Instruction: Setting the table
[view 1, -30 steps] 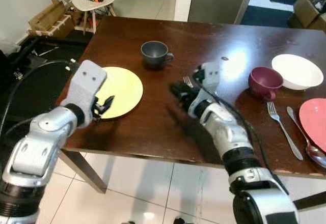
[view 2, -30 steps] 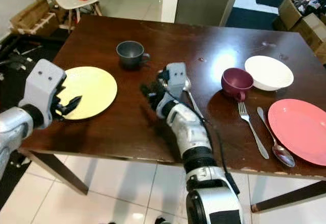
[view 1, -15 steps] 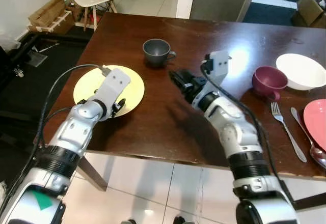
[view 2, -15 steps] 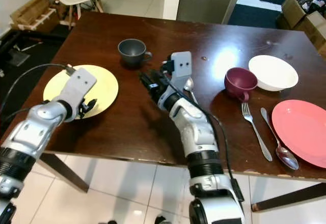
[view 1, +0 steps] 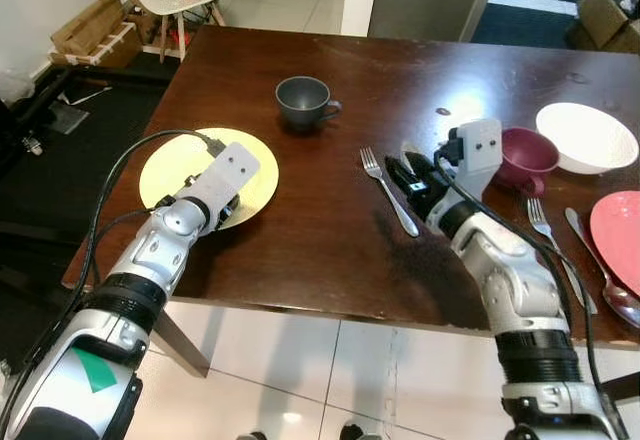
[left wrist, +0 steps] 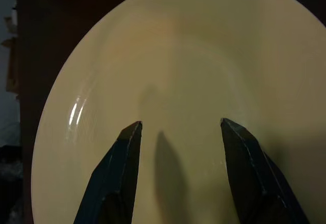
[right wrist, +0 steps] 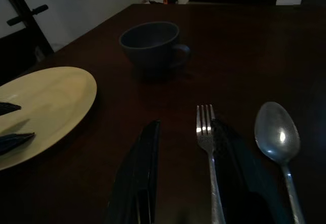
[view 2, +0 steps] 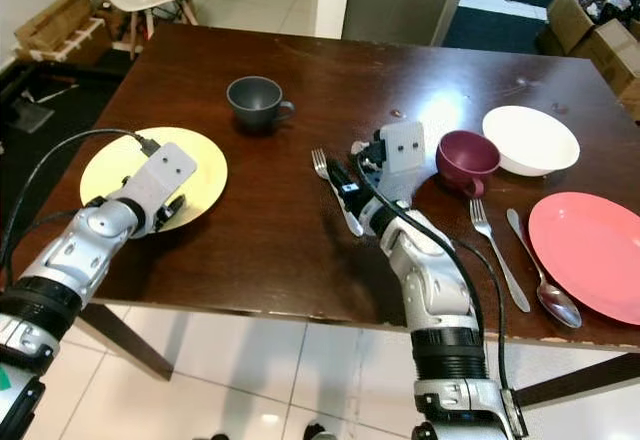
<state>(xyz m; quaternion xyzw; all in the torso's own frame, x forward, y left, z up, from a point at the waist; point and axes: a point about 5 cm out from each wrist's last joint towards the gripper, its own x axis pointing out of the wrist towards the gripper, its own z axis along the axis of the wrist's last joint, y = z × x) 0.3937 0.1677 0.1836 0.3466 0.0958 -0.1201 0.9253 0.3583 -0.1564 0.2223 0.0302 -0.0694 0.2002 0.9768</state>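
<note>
Left gripper [left wrist: 178, 132]: hovering open over the yellow plate [view 1: 180, 165], fingers apart, likely readying to shift it.
Right gripper [right wrist: 183, 132]: sitting open, gripping nothing, its fingers close to the fork [view 1: 388, 188].
Fork: lying flat on the table [view 1: 300, 230], spoon [right wrist: 277, 135] just beside, forming a place setting.

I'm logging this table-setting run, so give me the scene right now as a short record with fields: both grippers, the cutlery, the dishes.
left gripper: open, over the yellow plate
right gripper: open, fingers close to the loose fork lying on the table
spoon: lies beside that fork
grey cup: upright, beyond the plate
far right setting: maroon cup, white bowl, pink plate, second fork, second spoon
</note>
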